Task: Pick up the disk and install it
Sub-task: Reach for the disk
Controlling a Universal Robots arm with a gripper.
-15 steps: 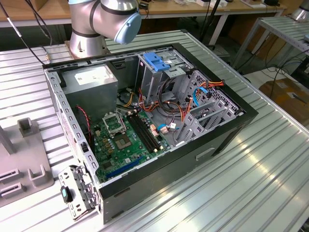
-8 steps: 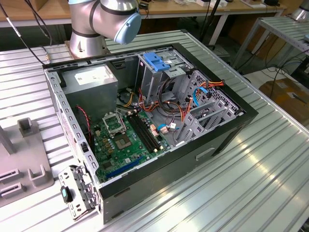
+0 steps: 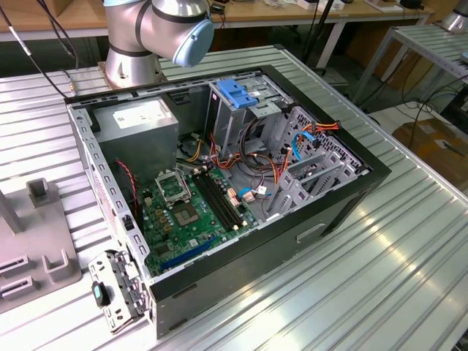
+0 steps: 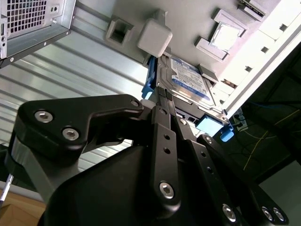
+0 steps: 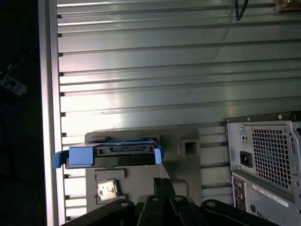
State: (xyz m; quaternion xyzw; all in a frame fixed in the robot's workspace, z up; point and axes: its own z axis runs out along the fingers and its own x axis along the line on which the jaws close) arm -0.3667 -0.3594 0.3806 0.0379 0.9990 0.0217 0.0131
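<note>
One arm (image 3: pixel 157 29), its pincer (image 4: pixel 162 96) shut, close beside the disk (image 4: pixel 188 77).

No legible text found.
- Disk (image 4: pixel 187 94): blue-and-white label (image 4: pixel 192 76), print too fine to read.
- Grey box (image 3: pixel 131 135) inside the case: white sticker (image 3: pixel 142 112), possibly printed, unreadable.
- Case rear panel (image 5: pixel 263 155): pale sticker strip (image 5: pixel 269 197), illegible.

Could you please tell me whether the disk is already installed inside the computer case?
No, in the first wrist view the disk sits on a grey holder on the table, outside the computer case.
</note>
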